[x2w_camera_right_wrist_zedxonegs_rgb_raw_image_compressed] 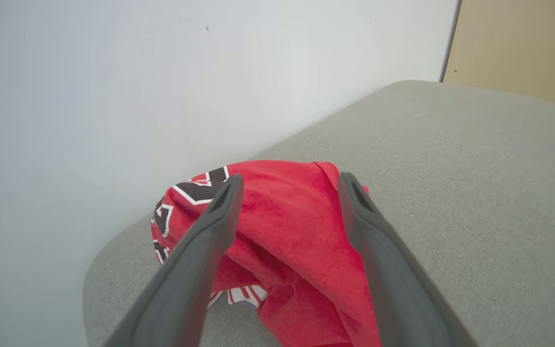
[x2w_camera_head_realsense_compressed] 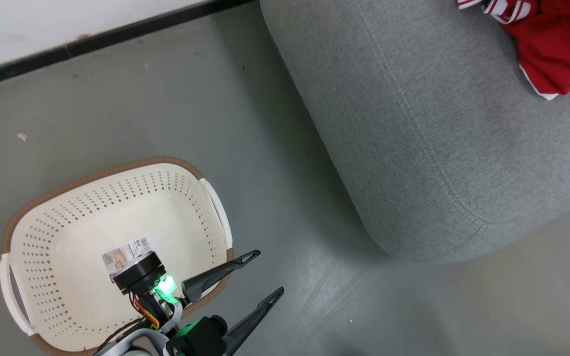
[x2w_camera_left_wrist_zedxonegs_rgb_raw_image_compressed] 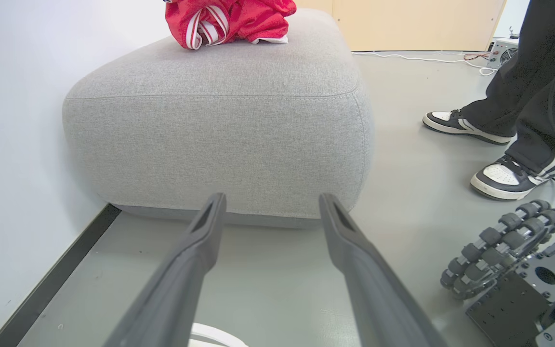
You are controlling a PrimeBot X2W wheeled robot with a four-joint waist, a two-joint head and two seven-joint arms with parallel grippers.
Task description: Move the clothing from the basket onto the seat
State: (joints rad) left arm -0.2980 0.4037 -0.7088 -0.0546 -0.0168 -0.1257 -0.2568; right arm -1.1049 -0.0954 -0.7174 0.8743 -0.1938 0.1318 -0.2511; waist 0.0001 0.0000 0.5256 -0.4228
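The jersey (x2w_camera_right_wrist_zedxonegs_rgb_raw_image_compressed: 297,226) lies in a crumpled heap on top of the sofa (x2w_camera_head_realsense_compressed: 438,138), near the wall-side edge and well apart from the basket (x2w_camera_head_realsense_compressed: 117,198). It is bright red. Black lettering outlined in white shows on a fold at its left side in the right wrist view, and red-and-white striped trim peeks out underneath. In the left wrist view the striped trim curls at the front of the heap and a white hem lies against the grey cushion.

The right gripper (x2w_camera_right_wrist_zedxonegs_rgb_raw_image_compressed: 291,179) is held back from the jersey with its fingers spread wide, gripping nothing; the cloth shows between and below them. The left gripper (x2w_camera_head_realsense_compressed: 269,272) is also spread wide with nothing between its fingers. It sits high over the floor above the basket's rim, pointing toward the sofa's end.

The basket stands on the grey floor (x2w_camera_head_realsense_compressed: 166,109), its label (x2w_camera_head_realsense_compressed: 126,253) showing on the bottom. A person's shoes (x2w_camera_left_wrist_zedxonegs_rgb_raw_image_compressed: 504,176) stand on the floor to the right of the sofa in the left wrist view
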